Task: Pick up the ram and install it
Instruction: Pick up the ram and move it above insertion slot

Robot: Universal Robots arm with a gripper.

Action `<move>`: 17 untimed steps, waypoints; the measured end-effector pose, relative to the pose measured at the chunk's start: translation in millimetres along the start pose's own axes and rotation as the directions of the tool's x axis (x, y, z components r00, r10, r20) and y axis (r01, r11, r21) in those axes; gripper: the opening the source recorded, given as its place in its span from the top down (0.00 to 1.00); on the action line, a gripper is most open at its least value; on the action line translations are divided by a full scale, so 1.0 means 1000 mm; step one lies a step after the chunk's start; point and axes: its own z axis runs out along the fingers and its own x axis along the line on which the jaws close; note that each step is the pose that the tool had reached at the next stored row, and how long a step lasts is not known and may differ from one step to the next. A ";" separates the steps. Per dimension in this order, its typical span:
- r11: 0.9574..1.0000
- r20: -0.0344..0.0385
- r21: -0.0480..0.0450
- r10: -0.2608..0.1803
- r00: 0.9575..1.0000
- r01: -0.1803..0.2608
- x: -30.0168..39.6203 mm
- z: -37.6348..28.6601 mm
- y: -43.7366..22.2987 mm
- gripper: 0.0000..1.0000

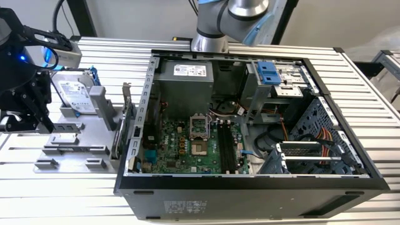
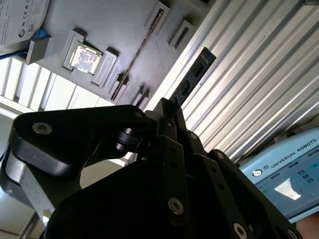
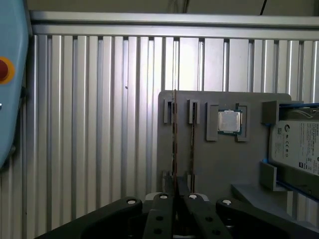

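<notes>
Claw: its fingers were drawn together and pinched one end of the memory stick, with nothing else in their hold.
Memory stick: it stood straight out from the fingertips and showed edge-on as a thin line in the first wrist view. It looked raised off the grey tray, though how far clear could not be told.
Tray: it lay on the ribbed table, to the exterior view's left of the open computer case.
Neighbour: a second stick sat in its slot, just beside the line of the held one.
Other parts: a processor chip and a hard drive rested on the same tray.
Step in hand: this was probably the lift away from the tray.
Doing it well: the grip needed to be firm and square, and the travel straight along the slot. A board this slim would likely pivot in the fingers if it brushed the neighbour or a slot wall.
</notes>
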 end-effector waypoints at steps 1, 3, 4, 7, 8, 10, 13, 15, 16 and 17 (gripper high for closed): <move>1.000 0.000 0.000 0.000 1.000 0.000 0.0000 0.0000 0.0000 1.00; 1.000 0.000 0.000 0.000 1.000 0.000 0.0000 0.0000 0.0000 1.00; 1.000 0.000 0.000 0.000 1.000 0.000 0.0000 -0.0001 0.0000 1.00; 1.000 0.000 0.000 0.000 1.000 0.000 0.0000 -0.0018 0.0001 1.00; 1.000 0.000 0.000 0.000 1.000 0.000 0.0000 -0.0029 0.0001 1.00; 1.000 0.000 0.000 0.000 1.000 0.000 0.0000 -0.0055 0.0002 1.00; 1.000 0.000 0.000 0.000 1.000 0.000 0.0000 -0.0093 0.0004 1.00; 1.000 0.000 0.000 0.000 1.000 0.000 0.0000 -0.0115 0.0004 1.00; 1.000 0.000 0.000 0.000 1.000 0.000 0.0000 -0.0127 0.0005 1.00; 1.000 0.000 0.000 0.000 1.000 0.000 0.0000 -0.0137 0.0005 1.00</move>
